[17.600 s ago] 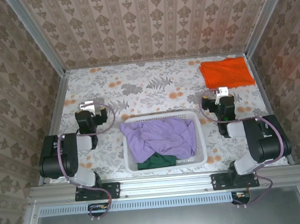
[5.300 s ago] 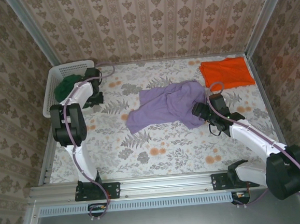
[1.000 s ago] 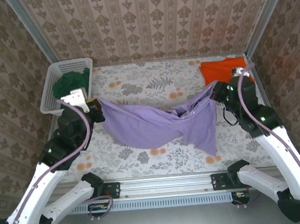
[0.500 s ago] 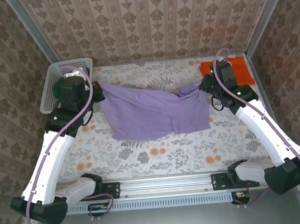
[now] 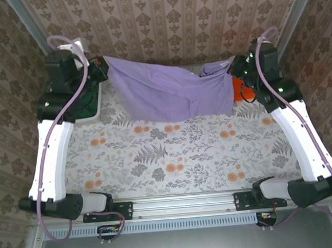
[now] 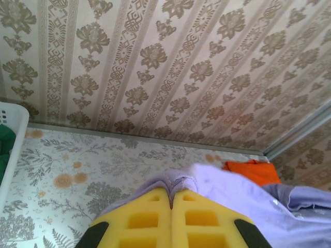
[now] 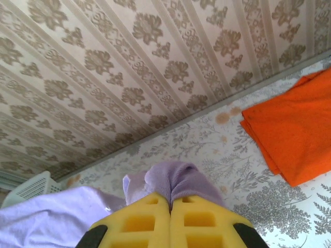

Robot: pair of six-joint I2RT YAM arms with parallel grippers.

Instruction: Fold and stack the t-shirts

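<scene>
The lilac-purple t-shirt (image 5: 169, 92) hangs stretched in the air between both arms, high over the far half of the table. My left gripper (image 5: 101, 65) is shut on its left corner, whose hem bunches above the yellow pads (image 6: 145, 219). My right gripper (image 5: 234, 67) is shut on its right corner, a fold of purple cloth (image 7: 178, 181) squeezed between the pads. The folded orange t-shirt (image 7: 292, 129) lies flat at the far right; the right arm and the cloth hide most of it from above. A dark green t-shirt (image 6: 4, 147) sits in the white basket (image 5: 93, 107).
The white lattice basket stands at the far left, partly under my left arm. Patterned walls close off the back and both sides. The flowered tabletop (image 5: 174, 158) lies bare below the hanging shirt.
Both arms have lifted and moved toward the back wall, carrying the purple t-shirt from low over the table's middle up into the air. Both grips have held.
</scene>
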